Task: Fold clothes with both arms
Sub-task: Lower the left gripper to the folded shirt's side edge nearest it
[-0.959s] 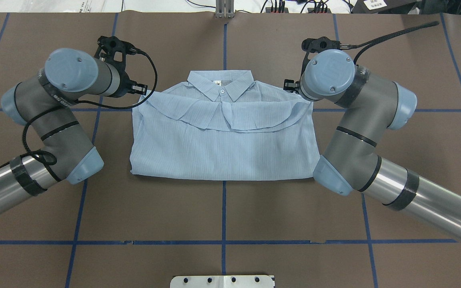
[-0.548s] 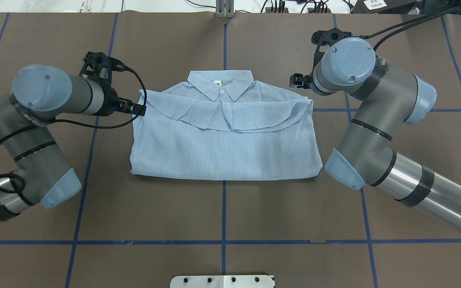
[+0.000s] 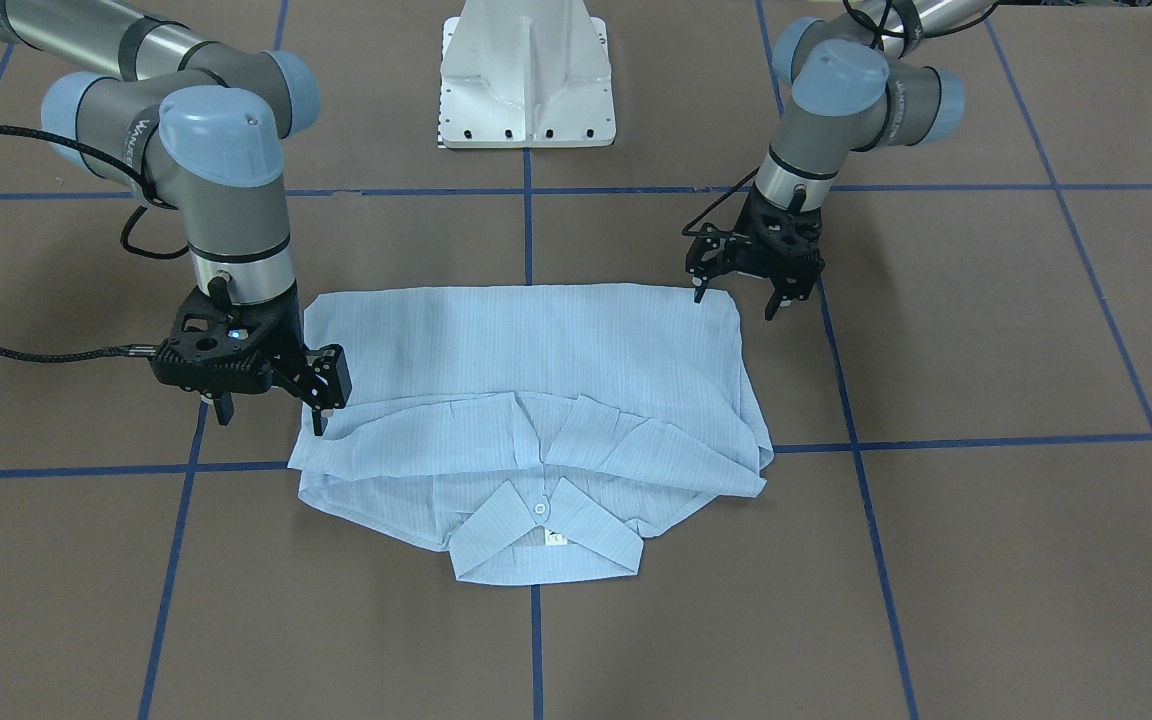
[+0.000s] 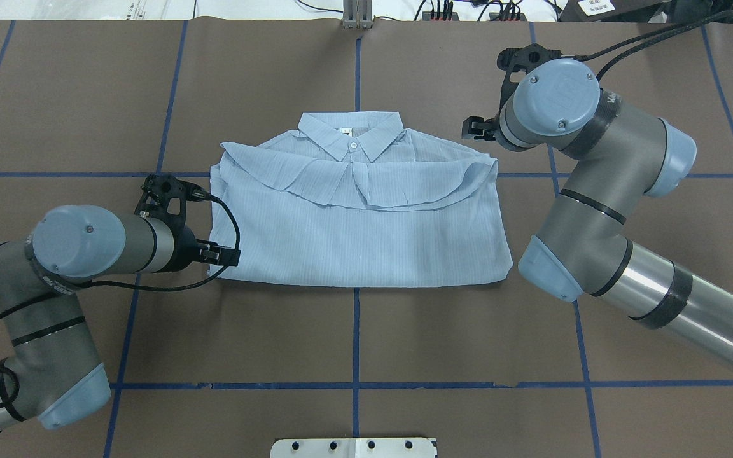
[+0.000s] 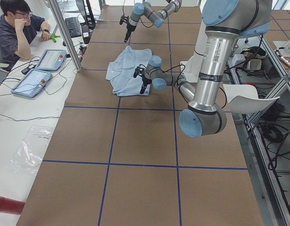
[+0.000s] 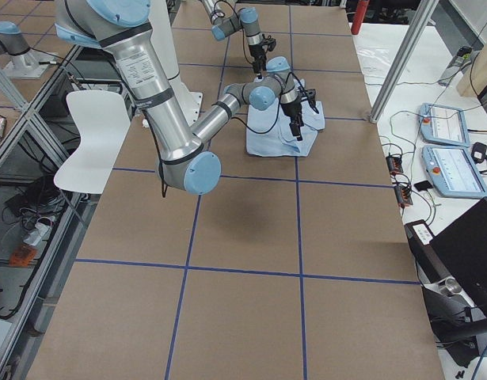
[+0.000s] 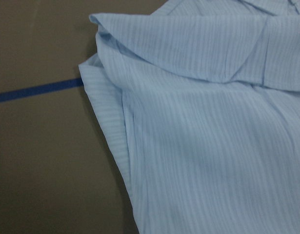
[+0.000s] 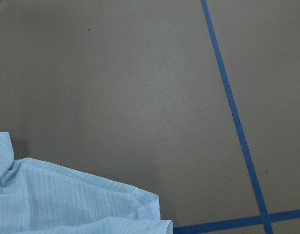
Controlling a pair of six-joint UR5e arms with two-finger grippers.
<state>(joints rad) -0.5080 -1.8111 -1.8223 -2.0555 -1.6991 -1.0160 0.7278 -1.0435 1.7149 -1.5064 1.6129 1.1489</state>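
Overhead exterior shows the folded shirt [image 4: 354, 222] flat on the brown table [image 4: 354, 331], its hem corner just inboard of the left gripper [image 3: 734, 300], fingers apart, its collar-end corner beside the right gripper [image 3: 271, 415], fingers likewise spread.

The right arm [image 3: 136, 130] bears lettering, perhaps "WANDE"; nothing else legible.

The shirt [image 4: 357, 222] lay in the middle of the table [image 4: 455, 331], its collar [image 4: 376, 137] on the far side from the robot. The left gripper [image 3: 734, 305] stood at the shirt's near left corner, the right gripper [image 3: 271, 425] at its far right corner.
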